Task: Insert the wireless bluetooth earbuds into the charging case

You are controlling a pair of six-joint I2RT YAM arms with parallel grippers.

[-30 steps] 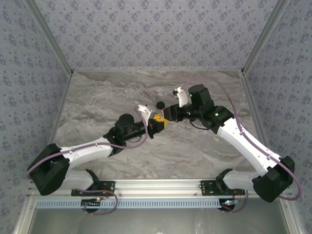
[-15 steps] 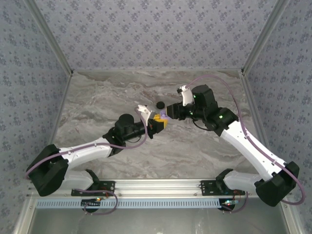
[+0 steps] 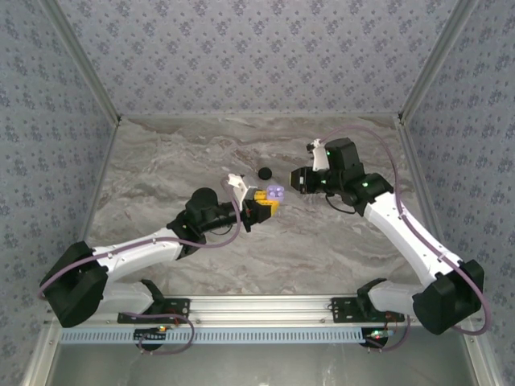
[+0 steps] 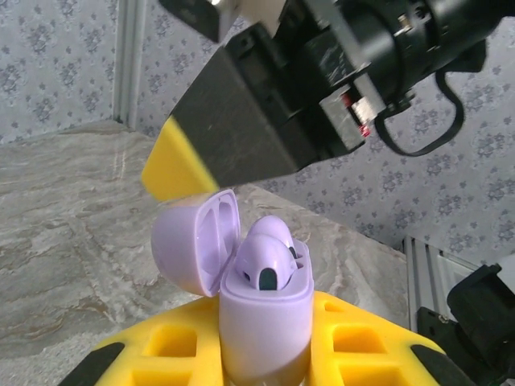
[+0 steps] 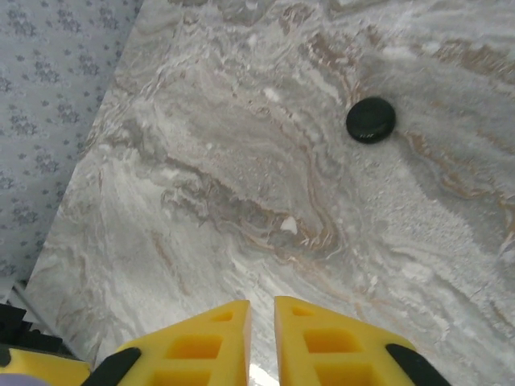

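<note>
A pale lilac charging case (image 4: 265,330) stands upright between the yellow pads of my left gripper (image 4: 264,318), which is shut on it. Its lid (image 4: 193,241) is hinged open to the left. Two lilac earbuds (image 4: 269,257) sit in the case's wells, their tops showing above the rim. From above, the case (image 3: 276,192) shows at the tip of my left gripper (image 3: 265,203) at mid table. My right gripper (image 3: 296,180) hangs just to its right, apart from it. Its yellow fingers (image 5: 217,338) stand almost together with nothing between them, over bare marble.
A black round disc (image 3: 263,171) lies on the marble table (image 3: 201,153) just behind the case, also in the right wrist view as the disc (image 5: 370,120). My right gripper's finger (image 4: 233,121) looms above the open case. Patterned walls enclose three sides.
My right gripper has drawn back to the right, away from the case. The lilac case with its open lid now shows uncovered in my left gripper.
</note>
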